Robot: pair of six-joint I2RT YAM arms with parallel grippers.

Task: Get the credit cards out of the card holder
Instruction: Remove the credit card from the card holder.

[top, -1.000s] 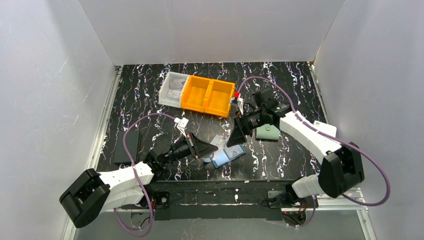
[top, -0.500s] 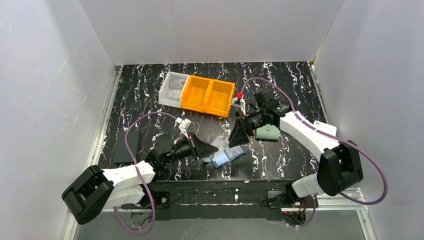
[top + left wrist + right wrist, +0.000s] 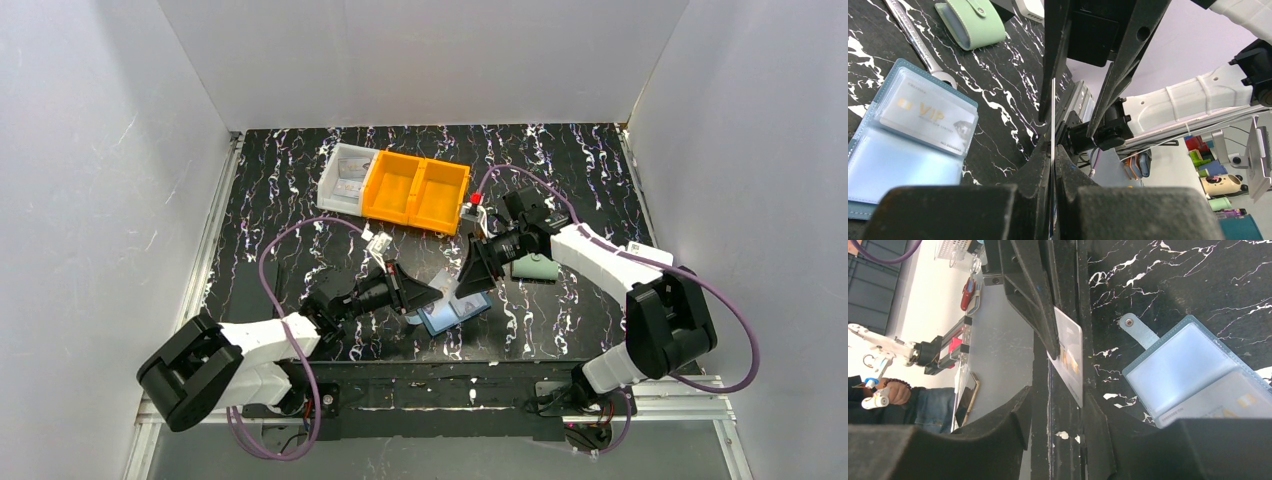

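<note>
White walls box in a black marbled tabletop (image 3: 270,190), and over its near middle the two arms now meet. Within the last second the left gripper (image 3: 424,297) has pushed forward and to its right, pressed together on a credit card (image 3: 1071,357) held on edge. The right gripper (image 3: 470,282) has edged in to straddle that card, its jaws narrowing but still spread, one finger close against the card face and the other apart. This looks like a handover of a card already freed. A second card (image 3: 928,114) remains in a clear pocket of the open card holder (image 3: 456,313), which lies flat just below the exchange. Orange bins (image 3: 415,190) sit near behind the right gripper and a grey-green wallet (image 3: 537,266) just beside its wrist, while a dark, flat box lies to the left.
</note>
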